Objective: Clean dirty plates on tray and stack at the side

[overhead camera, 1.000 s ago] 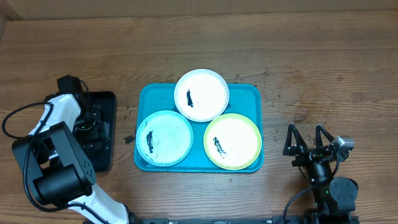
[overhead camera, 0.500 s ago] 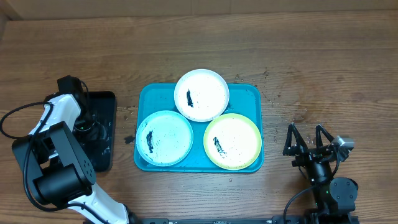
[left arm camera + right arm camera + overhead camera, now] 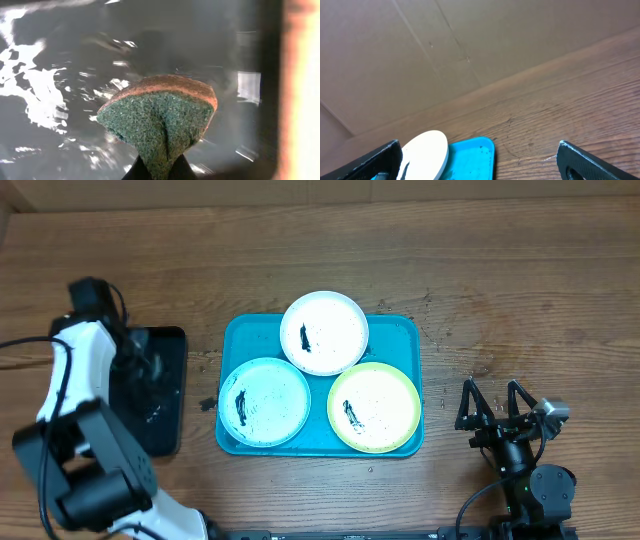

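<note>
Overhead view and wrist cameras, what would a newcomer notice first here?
A white plate, a light blue plate and a yellow-green plate, each smeared black, fill the turquoise tray in the middle. Over the black tray on the left, the left hand pinches a green scrub sponge.

Shows a brown wooden table (image 3: pixel 520 270) filling the overhead frame, grain running left to right. Carries at centre a turquoise tray (image 3: pixel 398 330), long side left to right. Bears at the left a smaller black tray (image 3: pixel 170 420), long side up and down, apart from the turquoise one. Holds a dark crumb (image 3: pixel 207 405) between the two, and scattered dark specks (image 3: pixel 430 300) just off the turquoise tray's upper right corner.
</note>
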Motion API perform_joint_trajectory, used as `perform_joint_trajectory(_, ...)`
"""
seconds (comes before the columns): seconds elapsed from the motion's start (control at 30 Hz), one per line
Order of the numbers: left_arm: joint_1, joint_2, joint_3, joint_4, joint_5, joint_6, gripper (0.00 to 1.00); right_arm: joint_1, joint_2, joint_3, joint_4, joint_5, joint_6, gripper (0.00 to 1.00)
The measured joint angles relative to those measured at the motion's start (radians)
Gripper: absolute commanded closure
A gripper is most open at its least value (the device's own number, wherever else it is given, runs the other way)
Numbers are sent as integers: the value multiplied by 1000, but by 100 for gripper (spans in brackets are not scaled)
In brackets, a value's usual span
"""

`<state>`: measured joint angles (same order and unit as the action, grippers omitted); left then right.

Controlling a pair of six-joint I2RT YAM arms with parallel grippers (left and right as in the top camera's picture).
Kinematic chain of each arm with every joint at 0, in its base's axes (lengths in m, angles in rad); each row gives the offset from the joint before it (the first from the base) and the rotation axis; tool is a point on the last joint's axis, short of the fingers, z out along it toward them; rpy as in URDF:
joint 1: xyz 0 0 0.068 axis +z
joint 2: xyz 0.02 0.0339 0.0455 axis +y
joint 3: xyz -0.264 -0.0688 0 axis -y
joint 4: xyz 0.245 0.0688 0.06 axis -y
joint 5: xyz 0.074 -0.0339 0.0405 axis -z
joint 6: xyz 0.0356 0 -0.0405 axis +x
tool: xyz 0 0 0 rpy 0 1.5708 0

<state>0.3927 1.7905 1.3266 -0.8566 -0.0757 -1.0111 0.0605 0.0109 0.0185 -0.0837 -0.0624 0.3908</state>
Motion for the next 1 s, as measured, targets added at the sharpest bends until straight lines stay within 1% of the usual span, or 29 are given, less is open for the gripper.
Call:
perform_joint_trajectory(0.1,0,-87,31,2,55,62,96,0,0,0,0,0,1,0)
perform_joint_trajectory(0.23,0,-158,41,2,80,115,96,0,0,0,0,0,1,0)
perform_joint_trajectory(0.37,0,-136,24,19,89,142,96,0,0,0,0,0,1,0)
perform_joint_trajectory(0.5,4,-49,-20,19,129,152,96,0,0,0,0,0,0,0)
perform_joint_trajectory(0.63,38,29,-45,-4,262,155,96,0,0,0,0,0,1,0)
perform_joint_trajectory(0.87,182,31,-48,-12,572,155,96,0,0,0,0,-1,0,0)
perform_joint_trajectory(1.0,264,31,-48,-64,706,154,96,0,0,0,0,0,1,0)
